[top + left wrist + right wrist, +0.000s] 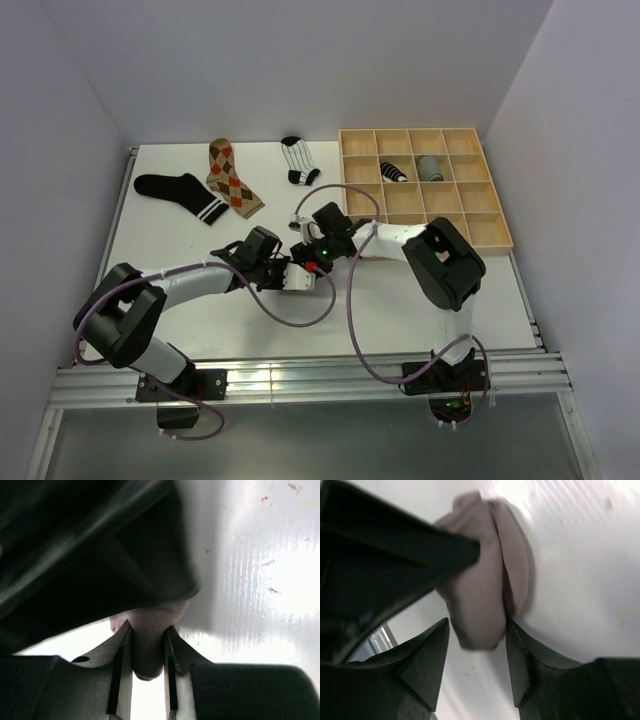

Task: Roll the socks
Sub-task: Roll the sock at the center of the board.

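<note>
A: Left side first. What's out there?

B: Up and well left of the left gripper (296, 272), a black sock with white bands (180, 192) lies flat on the table (200, 310). An argyle sock (232, 178) is just right of it, the two touching or overlapping near the cuffs. Both are well apart from the gripper.

A: Left gripper state?

B: Its wrist view shows it narrowed to a slim gap. Both fingers (121, 670) pinch the taupe sock (149, 645), and a folded end sticks down between them.

A: Centre?

B: Both grippers meet nose to nose on that sock. From the top the arms hide it. A striped sock (297, 160) lies flat, straight beyond them and apart.

A: Right gripper (477, 630)?

B: Jaws part-way apart, wider than the left's. The bunched sock sits between the tips, and each fingertip (512, 630) touches a side of it. The left gripper's black body clamps the same sock from the upper left.

A: Right side?

B: The wooden tray (342, 170) is beyond and right of the right gripper. It holds a striped roll (394, 172) in one cell and a grey roll (430, 167) in the next cell to the right.
</note>
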Controlling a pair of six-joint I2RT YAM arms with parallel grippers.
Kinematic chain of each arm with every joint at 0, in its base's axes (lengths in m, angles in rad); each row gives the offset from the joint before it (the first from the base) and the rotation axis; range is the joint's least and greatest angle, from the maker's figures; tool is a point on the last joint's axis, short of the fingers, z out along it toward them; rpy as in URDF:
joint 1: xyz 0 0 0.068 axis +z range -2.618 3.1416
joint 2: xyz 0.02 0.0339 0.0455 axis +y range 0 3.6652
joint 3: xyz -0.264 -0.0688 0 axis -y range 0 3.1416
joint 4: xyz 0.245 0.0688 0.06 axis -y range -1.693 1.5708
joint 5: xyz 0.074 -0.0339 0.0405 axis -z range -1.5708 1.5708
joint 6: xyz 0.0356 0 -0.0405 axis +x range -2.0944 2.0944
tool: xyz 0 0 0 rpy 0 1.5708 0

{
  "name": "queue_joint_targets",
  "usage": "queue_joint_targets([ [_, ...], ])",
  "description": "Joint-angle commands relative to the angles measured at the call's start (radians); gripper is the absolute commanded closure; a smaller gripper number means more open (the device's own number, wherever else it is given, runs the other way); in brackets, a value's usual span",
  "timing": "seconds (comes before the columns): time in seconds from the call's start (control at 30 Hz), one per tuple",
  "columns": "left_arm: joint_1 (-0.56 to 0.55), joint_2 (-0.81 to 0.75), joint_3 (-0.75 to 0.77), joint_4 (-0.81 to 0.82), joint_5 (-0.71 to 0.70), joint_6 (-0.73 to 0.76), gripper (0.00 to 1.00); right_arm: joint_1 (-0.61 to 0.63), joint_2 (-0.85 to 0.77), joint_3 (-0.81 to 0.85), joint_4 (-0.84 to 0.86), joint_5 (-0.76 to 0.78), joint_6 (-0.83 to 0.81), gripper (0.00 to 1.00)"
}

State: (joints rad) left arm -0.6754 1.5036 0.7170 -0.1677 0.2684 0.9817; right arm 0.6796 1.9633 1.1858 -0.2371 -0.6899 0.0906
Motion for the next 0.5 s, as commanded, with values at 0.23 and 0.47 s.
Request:
queue_joint_targets([
  [0.23, 0.062, 0.101, 0.142, -0.369, 0.181, -0.025, 1.00, -0.063, -0.363, -0.313, 0.232, 0.268, 0.261, 0.37],
  [0.47, 0.126, 0.224, 0.327, -0.644, 0.298, 0.021, 1.00, -0.064, -0.635, -0.524, 0.435, 0.435, 0.337, 0.37],
])
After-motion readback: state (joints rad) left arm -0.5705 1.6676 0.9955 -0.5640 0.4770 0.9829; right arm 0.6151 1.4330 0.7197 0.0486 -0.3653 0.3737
